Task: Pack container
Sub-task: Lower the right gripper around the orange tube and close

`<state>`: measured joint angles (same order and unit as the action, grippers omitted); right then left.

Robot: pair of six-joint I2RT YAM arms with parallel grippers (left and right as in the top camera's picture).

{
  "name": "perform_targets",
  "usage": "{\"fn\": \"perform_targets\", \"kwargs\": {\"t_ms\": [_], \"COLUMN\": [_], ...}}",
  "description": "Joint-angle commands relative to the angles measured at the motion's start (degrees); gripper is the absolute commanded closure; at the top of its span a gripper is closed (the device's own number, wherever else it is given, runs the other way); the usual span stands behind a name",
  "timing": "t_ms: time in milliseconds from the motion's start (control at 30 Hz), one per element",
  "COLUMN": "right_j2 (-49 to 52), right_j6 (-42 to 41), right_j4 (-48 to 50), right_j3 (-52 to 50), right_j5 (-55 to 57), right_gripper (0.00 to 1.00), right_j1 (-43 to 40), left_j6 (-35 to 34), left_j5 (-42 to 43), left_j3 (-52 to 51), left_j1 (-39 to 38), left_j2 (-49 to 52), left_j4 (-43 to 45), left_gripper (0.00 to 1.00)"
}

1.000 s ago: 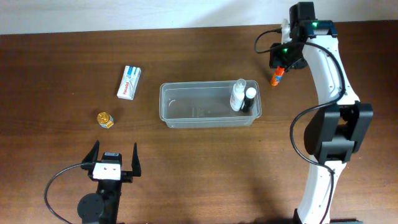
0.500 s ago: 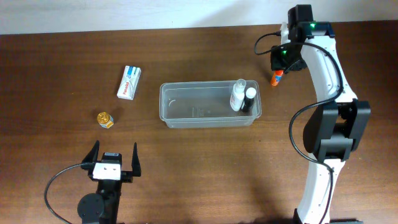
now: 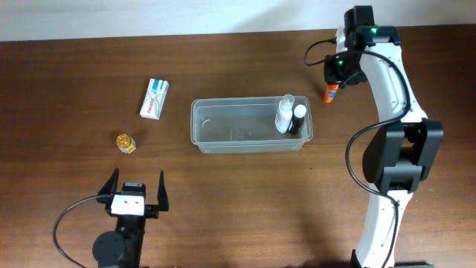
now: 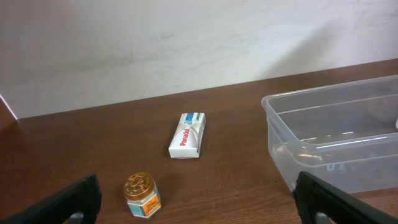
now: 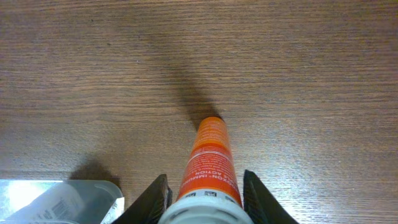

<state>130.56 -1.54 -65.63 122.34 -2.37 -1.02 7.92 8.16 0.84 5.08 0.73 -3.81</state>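
The desk [image 3: 74, 74], dark wood, carries all items. The right arm [image 3: 390, 82] reaches across to the far right corner, beyond the container's right end. The container [image 3: 230, 128] lies lengthwise near the desk's centre, upright and open, with most of its floor bare. The left gripper [image 3: 137, 180] is parked at the near left edge, jaws spread wide and holding nothing, well apart from every item. The right gripper [image 5: 207, 186] points downward, and its jaws appear closed against either side of the white cap end of the orange tube [image 5: 210, 158]. The tube's orange end points at the desk and meets its own shadow, so it has not yet been lifted clear. A white box [image 3: 155, 98] with blue and red print lies flat to the left of the container, apart from it. Two items are packed: a white bottle [image 3: 283, 115] and a dark bottle [image 3: 297, 119] with a white cap stand side by side at the container's right end. A small gold-lidded jar [image 3: 126, 143] sits on the desk, nearer than the box and further left. Assessment: two of five items are in. The tube is in hand but remains outside, and the box and jar are untouched, so the task is judged under half complete.
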Motion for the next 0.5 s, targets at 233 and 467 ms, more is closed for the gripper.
{"fn": "perform_targets", "kwargs": {"t_ms": [233, 467], "right_j2": [0.3, -1.6], "right_j6": [-0.4, -0.4], "right_j4": [-0.6, -1.6], "right_j3": [0.2, 1.0], "right_j5": [0.9, 0.9], "right_gripper": [0.73, 0.77], "right_j1": [0.2, 0.2], "left_j6": [0.9, 0.9], "left_j5": [-0.3, -0.3], "left_j3": [-0.3, -0.3], "left_j1": [0.4, 0.4], "left_j2": [-0.4, -0.4], "left_j4": [-0.1, -0.1], "left_gripper": [0.01, 0.01]}}
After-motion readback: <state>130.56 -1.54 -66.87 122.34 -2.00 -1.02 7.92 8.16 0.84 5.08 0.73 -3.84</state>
